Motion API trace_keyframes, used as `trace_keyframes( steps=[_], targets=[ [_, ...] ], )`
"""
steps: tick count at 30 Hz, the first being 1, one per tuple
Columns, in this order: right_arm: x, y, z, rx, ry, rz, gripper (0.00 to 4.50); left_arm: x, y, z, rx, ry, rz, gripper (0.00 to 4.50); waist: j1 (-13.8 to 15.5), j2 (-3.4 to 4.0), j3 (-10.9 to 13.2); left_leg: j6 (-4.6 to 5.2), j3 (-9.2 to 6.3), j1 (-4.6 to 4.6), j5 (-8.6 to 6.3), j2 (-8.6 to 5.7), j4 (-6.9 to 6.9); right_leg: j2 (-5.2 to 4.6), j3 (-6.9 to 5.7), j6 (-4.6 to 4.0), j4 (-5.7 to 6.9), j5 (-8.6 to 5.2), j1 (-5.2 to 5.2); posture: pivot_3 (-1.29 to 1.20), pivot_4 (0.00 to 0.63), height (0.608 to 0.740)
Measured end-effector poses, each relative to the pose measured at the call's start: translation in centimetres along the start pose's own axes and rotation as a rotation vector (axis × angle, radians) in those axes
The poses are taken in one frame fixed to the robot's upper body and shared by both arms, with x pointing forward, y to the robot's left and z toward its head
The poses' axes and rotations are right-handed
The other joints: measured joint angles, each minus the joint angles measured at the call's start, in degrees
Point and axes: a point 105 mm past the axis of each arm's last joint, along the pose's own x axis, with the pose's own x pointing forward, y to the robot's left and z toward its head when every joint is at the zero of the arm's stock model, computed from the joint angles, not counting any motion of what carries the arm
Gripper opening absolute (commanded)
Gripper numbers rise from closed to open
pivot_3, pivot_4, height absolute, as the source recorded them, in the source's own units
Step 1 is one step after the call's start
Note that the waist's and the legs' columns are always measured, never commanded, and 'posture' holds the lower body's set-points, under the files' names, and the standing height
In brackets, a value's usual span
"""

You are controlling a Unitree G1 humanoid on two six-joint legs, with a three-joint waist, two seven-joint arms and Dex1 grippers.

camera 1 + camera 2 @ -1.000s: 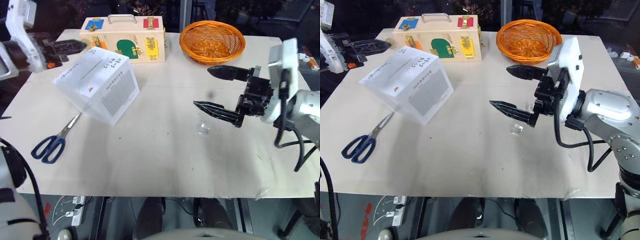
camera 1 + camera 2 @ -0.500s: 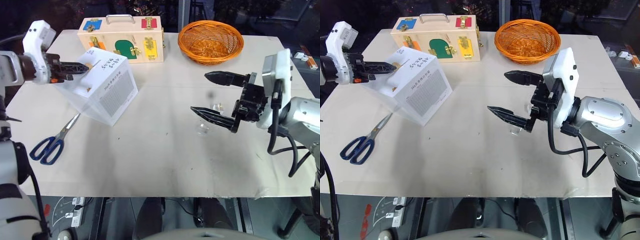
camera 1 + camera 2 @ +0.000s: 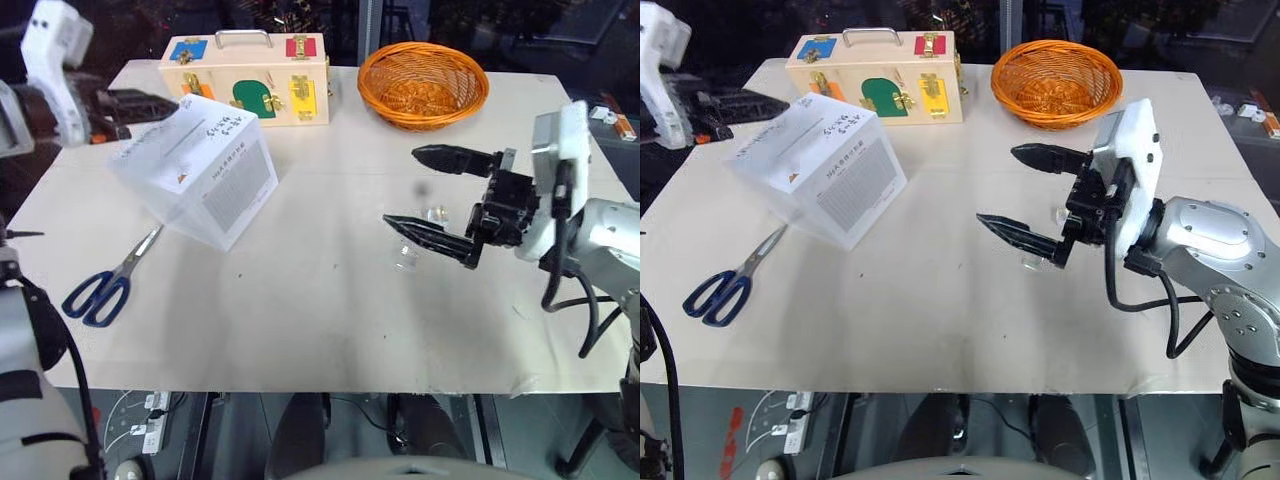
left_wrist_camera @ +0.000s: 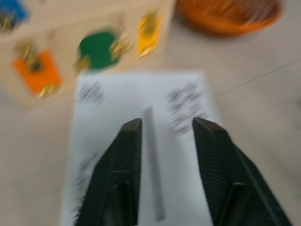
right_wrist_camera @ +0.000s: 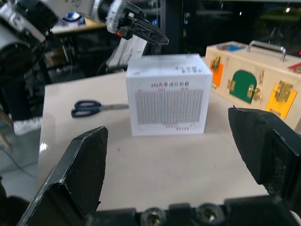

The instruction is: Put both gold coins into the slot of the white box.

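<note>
Landmark: the white box (image 3: 195, 175), on the table (image 3: 330, 330). A pale wooden case (image 3: 250, 75) stands just behind the box, blue-handled scissors (image 3: 105, 285) lie in front of it toward the robot's left, and an orange basket (image 3: 423, 85) sits well off to its right and behind. The slot (image 4: 151, 155) runs as a thin straight slit across the box's top face. The left gripper (image 4: 167, 123) hangs above that top face with its two black fingers (image 4: 117, 174) parted, one on each side of the slit and roughly parallel to it; nothing shows between them. The right gripper (image 3: 401, 187) is well to the right of the box, its jaws spread wide and empty. Under it, on the table, lie two small pale objects (image 3: 405, 258); whether these are the gold coins cannot be told, and no clearly gold disc can be made out. Judgement: the step in hand is picking up a coin for the slot. To do it well, the coin should go in edge-on, with its flat faces in line with the slit, and be let go only once its lower edge is inside. The carton looks light, so a sideways nudge could shift it. Lifting a thin disc off the flat table will need a narrower, lower pinch.
</note>
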Motion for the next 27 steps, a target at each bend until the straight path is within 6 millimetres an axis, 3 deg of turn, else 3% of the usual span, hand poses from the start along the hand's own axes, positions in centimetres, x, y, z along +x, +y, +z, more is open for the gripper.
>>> trace_keyframes(
  steps=[3,5,9,11,12,13,15,22,26,27],
  targets=[
    [-0.8,-0.8,-1.3,0.025,0.062,-0.055,4.5,1.2,-5.0,1.7,0.057,-0.141,-0.217,1.65,0.32,0.02,-0.01,0.0,0.0,0.05,0.0,-0.01,0.31,-0.07,0.01,0.02,0.27,0.0,0.09,0.0,0.15,0.726],
    [-1.4,-1.8,-2.6,0.041,0.127,-0.119,4.5,1.7,-7.1,1.1,0.046,-0.156,-0.298,1.65,0.06,0.03,-0.02,0.01,0.04,0.11,0.0,-0.02,0.35,-0.06,0.09,0.03,0.38,0.02,0.11,0.0,0.15,0.726],
    [-3.9,-6.3,-8.4,0.101,0.387,-0.396,4.5,3.7,-12.8,-3.7,0.043,-0.111,-0.476,1.65,-0.53,0.06,-0.11,0.01,0.17,0.28,0.01,-0.02,0.42,0.0,0.33,0.02,0.65,0.02,0.09,0.0,0.15,0.726],
    [-4.3,-7.0,-10.7,0.15,0.455,-0.446,4.5,4.3,-14.8,-6.1,0.029,-0.076,-0.53,1.65,-0.68,0.06,-0.1,0.01,0.15,0.26,0.01,0.03,0.41,0.08,0.35,0.0,0.75,0.02,0.02,0.0,0.15,0.726],
    [-4.1,-7.1,-11.2,0.17,0.463,-0.45,4.5,4.3,-15.2,-6.7,0.038,-0.07,-0.532,1.65,-0.96,0.06,-0.1,0.01,0.14,0.27,0.01,0.03,0.4,0.11,0.37,-0.01,0.77,0.01,-0.01,0.0,0.15,0.726],
    [-3.7,-7.3,-12.1,0.204,0.463,-0.464,3.98,4.3,-15.8,-7.5,0.056,-0.068,-0.534,1.69,-1.27,0.06,-0.11,0.0,0.14,0.31,0.01,0.04,0.37,0.11,0.4,-0.01,0.78,0.01,0.0,0.0,0.15,0.726],
    [-2.8,-7.7,-14.0,0.261,0.485,-0.494,3.49,4.7,-17.1,-8.9,0.068,-0.056,-0.557,1.69,-1.48,0.07,-0.1,0.0,0.15,0.3,0.01,0.01,0.37,0.09,0.41,-0.01,0.8,0.01,0.0,0.0,0.15,0.726],
    [-1.9,-9.3,-17.2,0.284,0.558,-0.639,3.49,4.9,-16.6,-9.6,0.118,-0.059,-0.483,1.69,-0.93,0.07,-0.1,0.01,0.13,0.26,0.01,-0.02,0.4,0.08,0.35,-0.01,0.74,0.01,0.01,0.0,0.15,0.726],
    [-1.8,-9.8,-18.0,0.286,0.578,-0.698,1.88,4.9,-16.6,-9.9,0.119,-0.051,-0.467,1.69,-0.71,0.07,-0.1,0.01,0.08,0.21,0.01,-0.02,0.39,0.09,0.3,-0.01,0.67,0.01,0.0,0.0,0.15,0.726],
    [-1.7,-9.8,-18.1,0.287,0.577,-0.701,1.88,4.8,-16.6,-9.9,0.124,-0.05,-0.463,1.69,-0.62,0.07,-0.1,0.01,0.09,0.21,0.01,-0.02,0.39,0.09,0.31,-0.01,0.66,0.01,0.0,0.0,0.15,0.726]
  ],
)
